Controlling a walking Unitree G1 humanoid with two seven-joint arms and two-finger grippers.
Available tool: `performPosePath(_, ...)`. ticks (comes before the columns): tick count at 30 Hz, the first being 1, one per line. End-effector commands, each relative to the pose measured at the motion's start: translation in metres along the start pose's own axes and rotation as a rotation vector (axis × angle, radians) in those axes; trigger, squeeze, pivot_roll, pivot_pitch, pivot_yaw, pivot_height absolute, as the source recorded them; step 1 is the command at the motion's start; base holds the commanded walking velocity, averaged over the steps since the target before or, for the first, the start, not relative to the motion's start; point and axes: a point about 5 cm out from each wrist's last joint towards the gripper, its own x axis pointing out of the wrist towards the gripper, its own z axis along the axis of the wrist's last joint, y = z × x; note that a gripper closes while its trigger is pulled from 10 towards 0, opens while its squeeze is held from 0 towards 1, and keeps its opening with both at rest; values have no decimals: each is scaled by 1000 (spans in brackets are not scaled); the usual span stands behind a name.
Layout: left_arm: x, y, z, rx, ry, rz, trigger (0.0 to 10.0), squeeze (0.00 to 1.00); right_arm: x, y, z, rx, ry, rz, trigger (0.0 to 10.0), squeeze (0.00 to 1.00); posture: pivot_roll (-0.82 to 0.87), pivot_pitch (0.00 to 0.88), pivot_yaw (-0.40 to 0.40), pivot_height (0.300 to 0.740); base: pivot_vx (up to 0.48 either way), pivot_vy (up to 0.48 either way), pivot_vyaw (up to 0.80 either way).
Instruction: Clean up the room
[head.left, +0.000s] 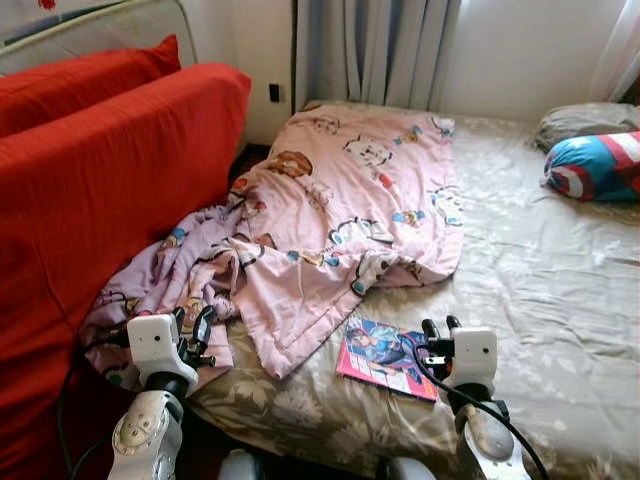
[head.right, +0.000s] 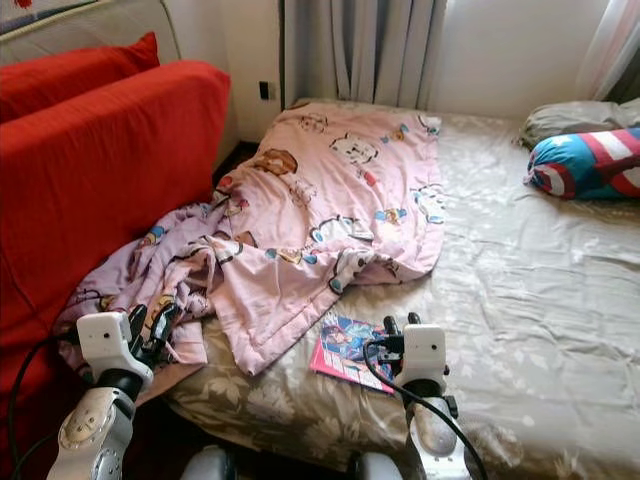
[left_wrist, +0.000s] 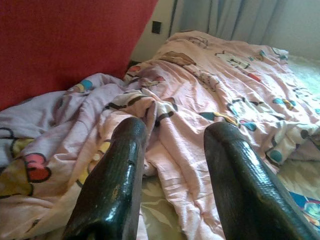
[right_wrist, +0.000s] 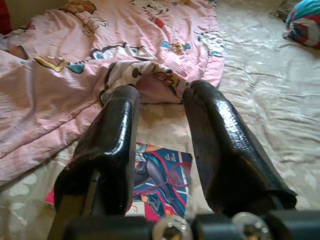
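Beige bedsheet (head.left: 540, 290) carries a crumpled pink blanket (head.left: 340, 210) beside the red sofa (head.left: 90, 190), and a comic book (head.left: 388, 357) below its hem. Left gripper (left_wrist: 172, 175) hangs parted over blanket folds. Right gripper (right_wrist: 160, 150), parted, partly hides the book

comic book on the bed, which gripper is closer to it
Right. The right gripper hovers open just beside the comic book; the left gripper, also open, is off over the pink blanket.
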Motion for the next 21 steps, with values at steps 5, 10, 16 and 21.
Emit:
performPosePath(5,4,-2,5,1,-12,-10,10000,0,0,0,-2,-3,11,2,10000,0,27,42,-15,640,0,0,0)
performPosePath(10,2,-1,4,4,-6,-9,10000,0,0,1,-4,-5,29,2,10000,0,28,42,-14,640,0,0,0)
performPosePath(16,2,-1,4,5,-7,-11,10000,0,0,3,-4,-1,19,16,10000,0,29,39,-13,640,0,0,0)
performPosePath(21,2,-1,4,7,-7,-15,10000,0,0,3,-5,-1,23,15,10000,0,28,32,-10,640,0,0,0)
